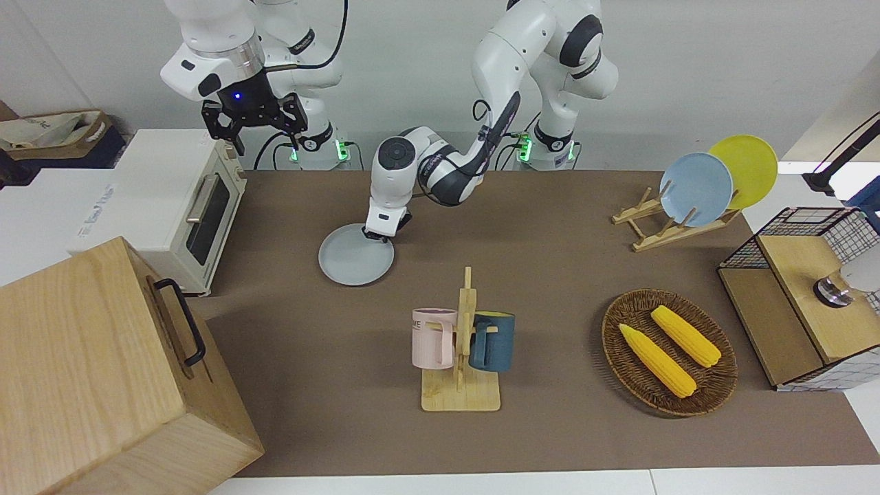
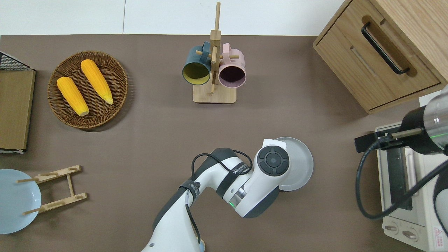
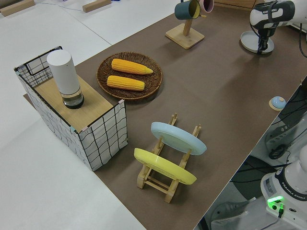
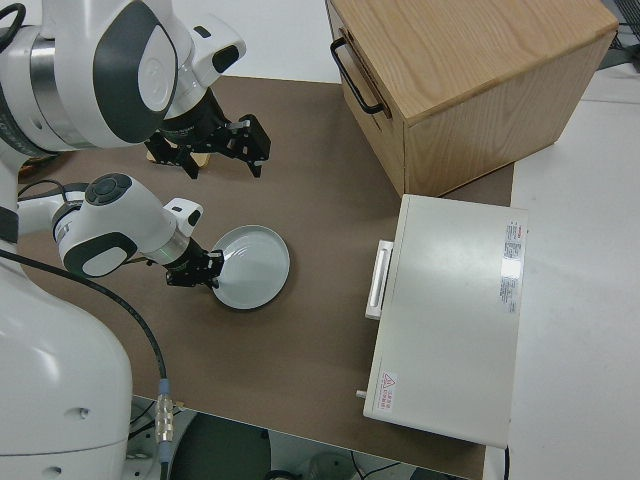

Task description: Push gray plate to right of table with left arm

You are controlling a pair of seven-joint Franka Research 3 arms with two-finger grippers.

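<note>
The gray plate [image 1: 354, 262] [image 2: 299, 164] [image 4: 252, 268] lies flat on the brown table [image 1: 550, 275], toward the right arm's end and a little short of the toaster oven. The left arm reaches across to it. My left gripper [image 1: 379, 235] [image 4: 196, 277] [image 3: 261, 47] points down at the plate's rim, on the side toward the left arm's end and nearer to the robots. It looks to be touching the rim. In the overhead view the wrist [image 2: 273, 161] hides the gripper and that edge of the plate. My right gripper [image 1: 254, 124] is parked and open.
A white toaster oven [image 1: 185, 206] and a wooden drawer cabinet [image 1: 103, 371] stand at the right arm's end. A mug rack [image 1: 462, 344] stands farther from the robots than the plate. A corn basket [image 1: 668, 352], a dish rack [image 1: 677, 220] and a wire crate [image 1: 811, 289] fill the left arm's end.
</note>
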